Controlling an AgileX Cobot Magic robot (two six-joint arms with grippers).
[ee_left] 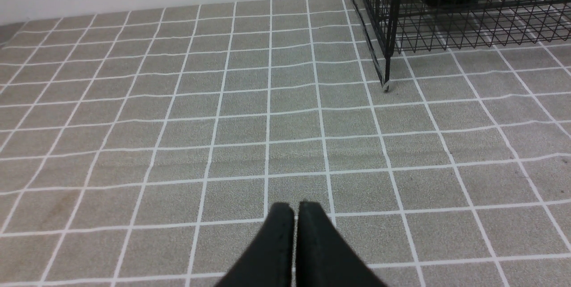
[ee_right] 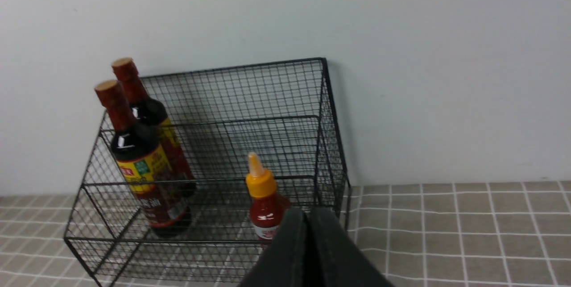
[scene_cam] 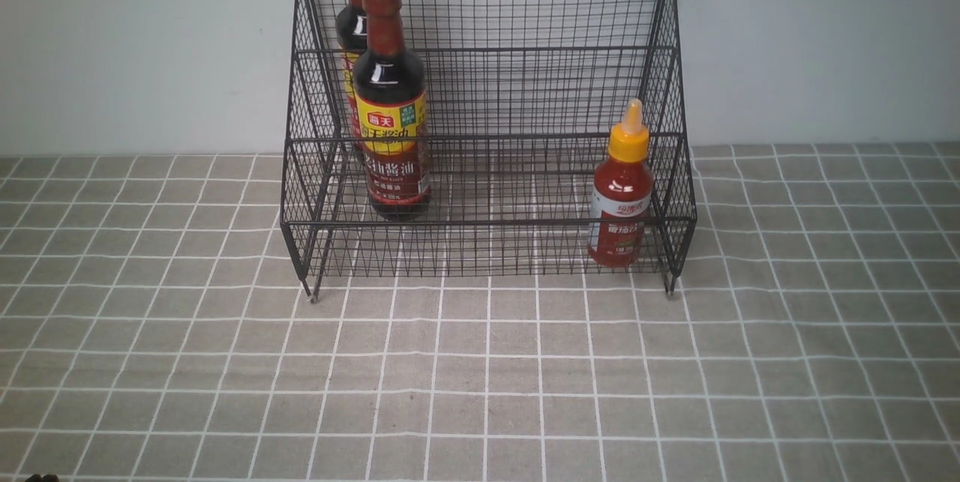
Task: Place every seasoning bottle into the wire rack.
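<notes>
**Rack Loaded: Check Clearance Before Any Further Motion**

Currently, all three bottles stand upright inside the wire rack (scene_cam: 487, 122), which fills the upper centre of the front view. One soy-sauce bottle (scene_cam: 391, 103) occupies the lower tier at left; the second soy-sauce bottle (scene_cam: 354, 17) stands behind it on the same tier. The red sauce bottle (scene_cam: 622, 190) sits on the lower tier at right.

The task appears complete. The right gripper (ee_right: 308, 218) is closed, holds nothing, and sits well back from the red bottle. The left gripper (ee_left: 294, 215) is closed, empty, well apart over the tablecloth (scene_cam: 480, 377).
</notes>
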